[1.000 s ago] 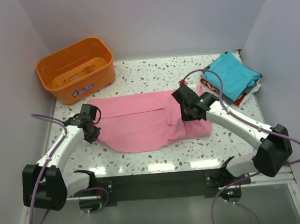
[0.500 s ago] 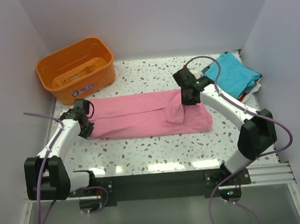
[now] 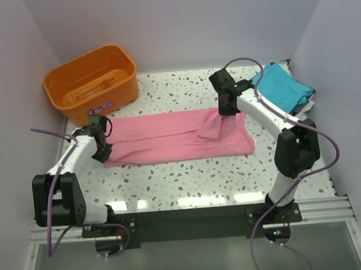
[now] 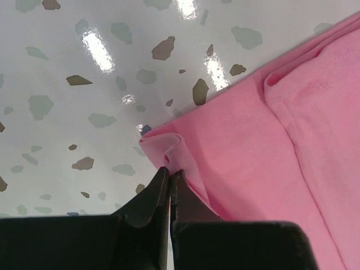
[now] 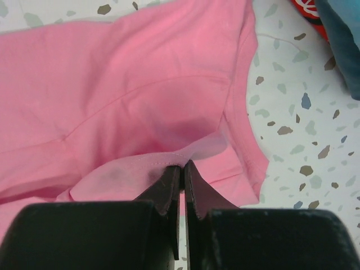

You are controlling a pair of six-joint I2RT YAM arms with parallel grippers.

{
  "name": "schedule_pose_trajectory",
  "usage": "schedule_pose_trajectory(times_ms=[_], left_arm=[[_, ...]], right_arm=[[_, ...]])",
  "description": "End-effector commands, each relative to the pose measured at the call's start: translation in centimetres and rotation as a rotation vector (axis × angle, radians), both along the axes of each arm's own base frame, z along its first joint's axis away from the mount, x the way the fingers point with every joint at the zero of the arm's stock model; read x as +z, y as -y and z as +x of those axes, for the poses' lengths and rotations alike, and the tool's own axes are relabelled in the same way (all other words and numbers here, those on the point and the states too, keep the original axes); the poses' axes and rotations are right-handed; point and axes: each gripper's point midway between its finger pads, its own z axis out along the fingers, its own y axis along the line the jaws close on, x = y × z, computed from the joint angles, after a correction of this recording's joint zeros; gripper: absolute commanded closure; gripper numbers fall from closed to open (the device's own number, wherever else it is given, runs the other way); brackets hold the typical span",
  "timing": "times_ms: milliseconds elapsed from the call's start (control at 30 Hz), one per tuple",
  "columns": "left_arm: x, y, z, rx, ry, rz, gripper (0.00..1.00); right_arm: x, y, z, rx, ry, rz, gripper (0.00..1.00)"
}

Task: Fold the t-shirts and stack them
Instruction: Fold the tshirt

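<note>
The pink t-shirt [image 3: 168, 139] lies folded lengthwise into a long band across the middle of the table. My left gripper [image 3: 102, 148] is shut on its left corner, a pinched fold of pink cloth [image 4: 174, 149] at the fingertips. My right gripper [image 3: 226, 109] is shut on a lifted fold near the shirt's right end, its hem [image 5: 169, 160] held between the jaws, near the neckline. A stack of folded shirts sits at the back right: teal [image 3: 282, 89] on top, red [image 3: 290, 120] and white below. The teal and red also show in the right wrist view [image 5: 343, 39].
An orange plastic basket [image 3: 92, 82] stands at the back left corner. White walls close in the table on both sides and at the back. A black rail [image 3: 187, 219] runs along the near edge.
Both grippers have carried the shirt's near edge away from me, folding the shirt into a narrower band. The right gripper moved toward the back, the left gripper slightly back and left.
</note>
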Motion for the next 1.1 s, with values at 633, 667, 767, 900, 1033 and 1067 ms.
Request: schedule_pose_trajectory(times_ms=[633,667,767,900,1033,1067], left_arm=[[-1.2,-1.3,5.7,-0.051,0.017,0.057,0.98],[-1.3,-1.3,5.7,-0.058,0.006,0.059,0.97],[-1.8,-1.3,5.8,-0.062,-0.016,0.061,0.81],[-1.9,-1.2,5.9,-0.071,-0.016,0.056,0.37],[-0.3,-1.4,6.4,-0.082,0.025,0.069,0.0],[0.1,-1.4,6.3,-0.083,0.025,0.074,0.0]], right_arm=[[-2.7,0.3,6.9,-0.005,-0.002,-0.037,1.0],[-2.8,0.7,7.2,-0.014,-0.002,-0.068,1.0],[-3.0,1.3,8.0,-0.03,-0.023,-0.113,1.0],[-4.3,1.1,8.6,-0.024,-0.036,-0.104,1.0],[-5.3,0.4,9.7,-0.008,-0.034,-0.08,1.0],[-5.6,0.2,10.1,-0.006,-0.032,-0.075,0.99]])
